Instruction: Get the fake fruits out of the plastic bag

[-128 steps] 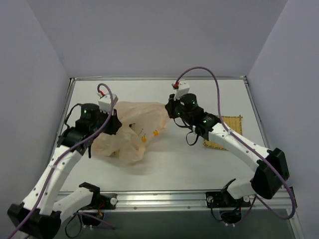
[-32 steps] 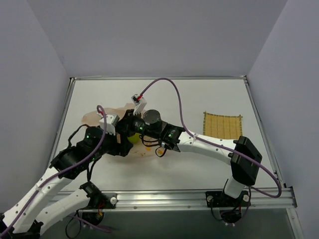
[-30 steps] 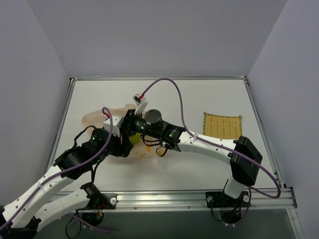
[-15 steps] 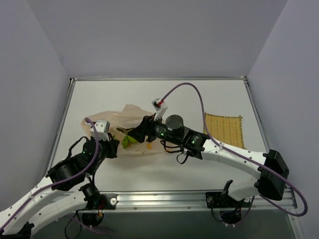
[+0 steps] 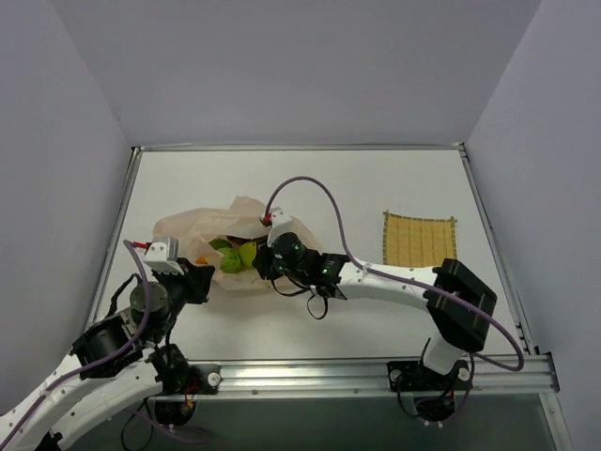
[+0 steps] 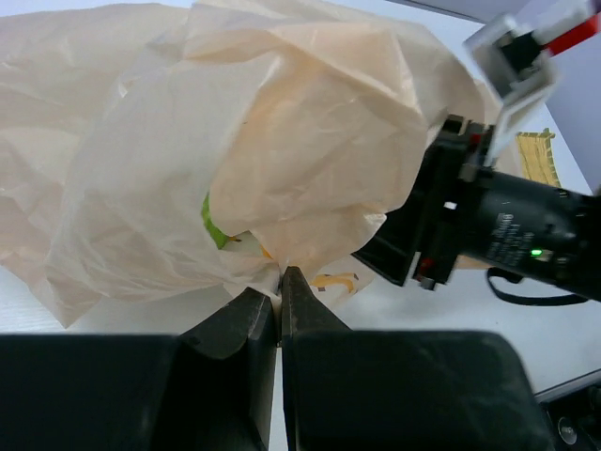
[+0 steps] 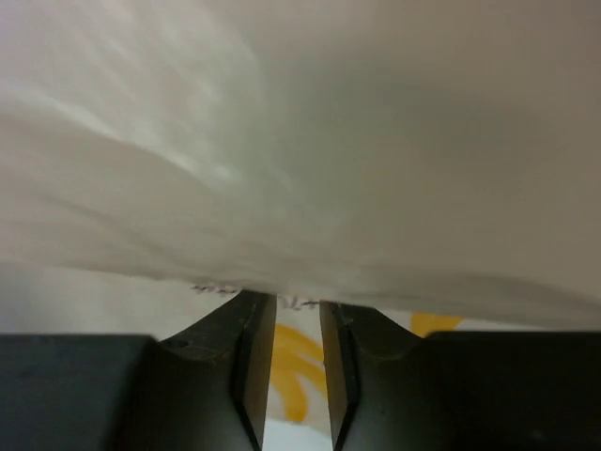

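Observation:
The plastic bag (image 5: pixel 199 228), crinkled peach-beige with banana prints, lies left of centre. Two lime-green fake fruits (image 5: pixel 230 257) show at its mouth; one shows through the film in the left wrist view (image 6: pixel 210 218). The mango-like fruit and the grape bunch are partly hidden. My left gripper (image 5: pixel 203 277) is shut on the bag's near edge (image 6: pixel 279 274). My right gripper (image 5: pixel 256 260) sits at the bag's mouth beside the green fruits. Its jaws (image 7: pixel 298 301) stand narrowly apart over a printed sheet, tips hidden under a fold of the bag (image 7: pixel 300 113).
A yellow woven mat (image 5: pixel 420 239) lies flat at the right, also at the left wrist view's right edge (image 6: pixel 537 155). My right arm's black wrist (image 6: pixel 507 230) is close beside the bag. Grey walls enclose the table on three sides.
My left gripper has drawn back toward the near left with the bag's edge. My right gripper swung right, then returned to the bag's mouth. The green fruits now show more openly.

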`<state>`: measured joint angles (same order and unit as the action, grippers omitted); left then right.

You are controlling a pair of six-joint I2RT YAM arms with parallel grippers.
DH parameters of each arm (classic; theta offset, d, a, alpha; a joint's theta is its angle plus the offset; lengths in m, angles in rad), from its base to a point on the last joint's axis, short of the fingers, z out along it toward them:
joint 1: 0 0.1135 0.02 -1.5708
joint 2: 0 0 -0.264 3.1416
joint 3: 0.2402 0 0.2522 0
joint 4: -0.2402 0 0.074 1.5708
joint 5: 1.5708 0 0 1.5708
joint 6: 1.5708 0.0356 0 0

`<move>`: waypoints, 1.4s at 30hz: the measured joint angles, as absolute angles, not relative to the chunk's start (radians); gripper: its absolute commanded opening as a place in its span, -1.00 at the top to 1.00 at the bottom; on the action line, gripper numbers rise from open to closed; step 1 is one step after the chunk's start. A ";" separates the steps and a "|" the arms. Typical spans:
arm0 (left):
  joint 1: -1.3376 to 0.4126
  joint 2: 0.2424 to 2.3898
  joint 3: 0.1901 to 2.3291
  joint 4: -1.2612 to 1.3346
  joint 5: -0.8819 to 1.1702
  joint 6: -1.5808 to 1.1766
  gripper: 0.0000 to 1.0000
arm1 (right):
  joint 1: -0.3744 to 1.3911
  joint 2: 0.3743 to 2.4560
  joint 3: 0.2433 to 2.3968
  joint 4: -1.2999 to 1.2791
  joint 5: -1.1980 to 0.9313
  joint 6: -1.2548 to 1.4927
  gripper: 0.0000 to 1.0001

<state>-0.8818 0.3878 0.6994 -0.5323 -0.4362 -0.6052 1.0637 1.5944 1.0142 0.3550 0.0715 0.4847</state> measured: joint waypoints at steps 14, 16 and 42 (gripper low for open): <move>-0.882 0.372 0.655 -0.611 -0.435 -0.690 0.95 | 1.042 1.914 1.194 0.448 0.302 0.440 -0.41; -0.882 0.367 0.655 -0.611 -0.435 -0.690 0.95 | 1.039 1.945 1.223 0.456 0.307 0.440 -0.41; -0.882 0.361 0.654 -0.615 -0.439 -0.692 0.95 | 1.090 1.867 1.147 0.460 0.319 0.401 0.56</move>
<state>-0.8818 0.3614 0.6537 -0.6151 -0.4393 -0.6922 1.0901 1.8671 1.1465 0.4603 0.3187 0.4011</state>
